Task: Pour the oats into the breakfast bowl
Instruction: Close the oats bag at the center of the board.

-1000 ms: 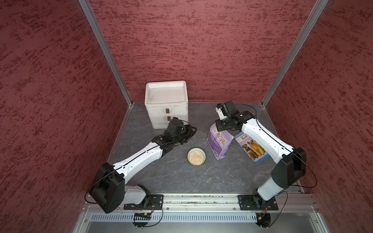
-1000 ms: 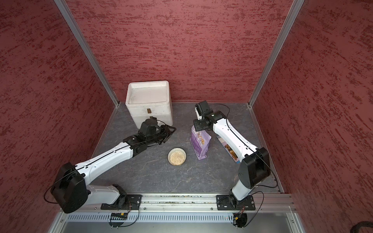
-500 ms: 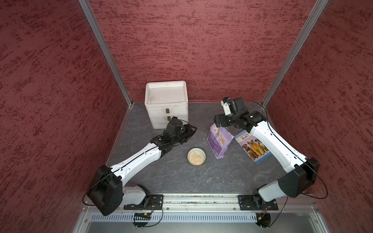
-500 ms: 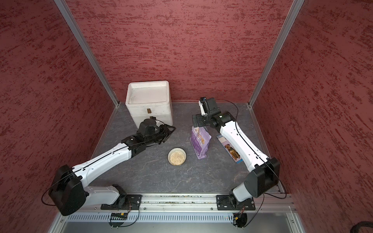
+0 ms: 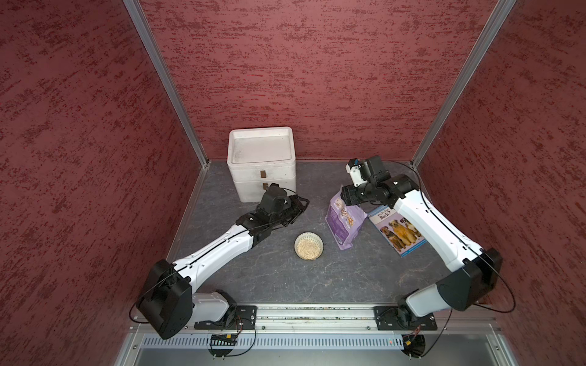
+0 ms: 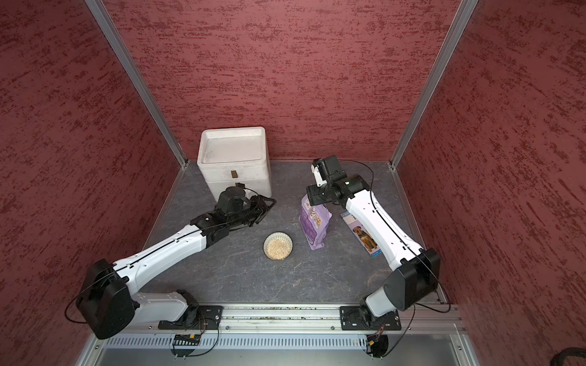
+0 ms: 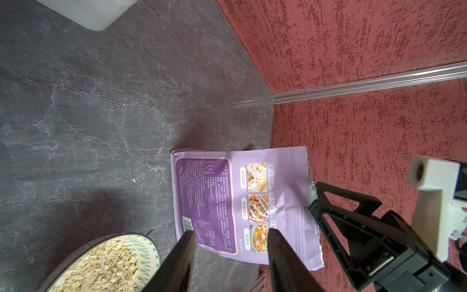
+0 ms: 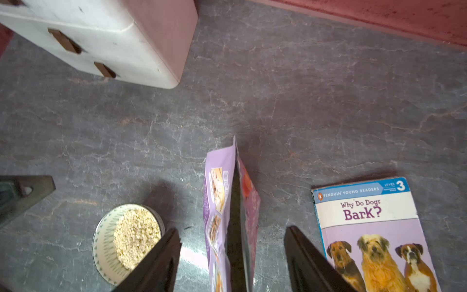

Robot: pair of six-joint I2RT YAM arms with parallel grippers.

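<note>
The breakfast bowl [image 5: 319, 250] [image 6: 268, 248], white with a green pattern inside, sits mid-table with the oats [image 5: 308, 247] [image 6: 279, 247] heaped inside it. Just to its right the lavender pouch [image 5: 344, 221] [image 6: 314, 223] stands upright with its top open. My right gripper [image 5: 345, 198] [image 8: 232, 228] hovers over that top, open, a finger on each side and neither touching the pouch [image 8: 217, 202]. My left gripper [image 5: 302, 206] [image 7: 230, 235] is open and empty, left of the bowl and aimed toward the pouch [image 7: 240, 202]. Oats [image 8: 136, 235] [image 7: 106, 263] show in both wrist views.
A white drawer box [image 5: 261, 164] [image 6: 234, 164] stands at the back left, close behind my left gripper. A blue dog book [image 5: 398, 231] [image 8: 371, 227] lies flat right of the pouch, partly under my right arm. Red walls enclose the table on three sides.
My right gripper was shut on the pouch top and has let go; its arm has risen a little. The pouch stays standing. The left arm has not moved.
</note>
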